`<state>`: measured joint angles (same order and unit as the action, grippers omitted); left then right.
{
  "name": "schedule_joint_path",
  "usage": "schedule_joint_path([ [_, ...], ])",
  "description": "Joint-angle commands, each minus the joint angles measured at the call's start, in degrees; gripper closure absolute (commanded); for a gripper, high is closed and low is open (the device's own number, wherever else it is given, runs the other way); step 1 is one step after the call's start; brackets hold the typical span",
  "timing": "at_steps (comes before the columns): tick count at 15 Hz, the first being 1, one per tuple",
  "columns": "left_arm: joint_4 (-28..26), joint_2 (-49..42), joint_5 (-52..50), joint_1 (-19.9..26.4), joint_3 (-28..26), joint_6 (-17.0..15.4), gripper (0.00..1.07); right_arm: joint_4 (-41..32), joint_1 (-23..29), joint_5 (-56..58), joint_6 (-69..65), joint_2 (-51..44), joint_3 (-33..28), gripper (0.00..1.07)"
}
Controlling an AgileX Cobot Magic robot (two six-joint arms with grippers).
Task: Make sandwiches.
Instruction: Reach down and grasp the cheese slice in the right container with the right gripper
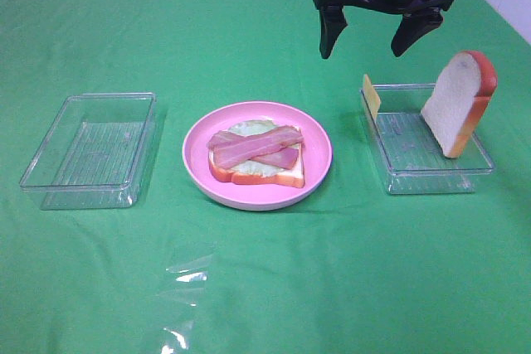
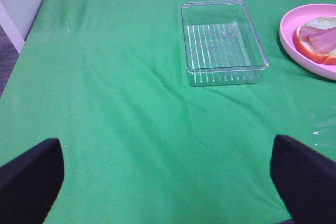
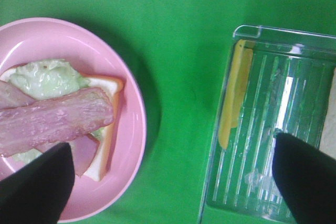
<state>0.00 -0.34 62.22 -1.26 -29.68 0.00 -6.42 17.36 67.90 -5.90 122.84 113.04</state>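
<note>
While half-built toy sandwich (image 1: 255, 155) sits on round pink plate (image 1: 257, 203), yellow cheese slice (image 1: 370, 97) leans in clear plastic tray (image 1: 431, 190): likely light, stiff, slick; pinch top edge. Right gripper (image 1: 362, 52), left gripper (image 2: 168, 171): fingers wide, empty.

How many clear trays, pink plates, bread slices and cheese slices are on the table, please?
Clear trays: 2
Pink plate: 1
Bread slices: 2
Cheese slice: 1
Total: 6
</note>
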Motion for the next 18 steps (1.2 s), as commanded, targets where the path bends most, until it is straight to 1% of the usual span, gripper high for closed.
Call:
schedule_joint_path([
  [1,0.0,-0.97,-0.52,-0.29,0.11,-0.57,0.06,-1.43,-2.29,-0.74,-1.26,1.89,0.29,0.09],
  [6,0.0,-0.97,-0.52,-0.29,0.11,-0.57,0.06,-2.64,-3.27,-2.69,-2.92,6.47,0.57,0.1],
  [10,0.0,-0.97,-0.52,-0.29,0.11,-0.57,0.06,-4.41,-4.76,-3.44,-3.55,8.42,0.57,0.14],
  [14,0.0,-0.97,-0.52,-0.29,0.11,-0.57,0.06,-4.13,-4.76,-4.81,-4.41,9.4,0.57,0.21],
  [18,0.0,-0.97,-0.52,-0.29,0.11,-0.57,0.06,-4.18,-4.76,-3.84,-4.58,11.34,0.57,0.23],
])
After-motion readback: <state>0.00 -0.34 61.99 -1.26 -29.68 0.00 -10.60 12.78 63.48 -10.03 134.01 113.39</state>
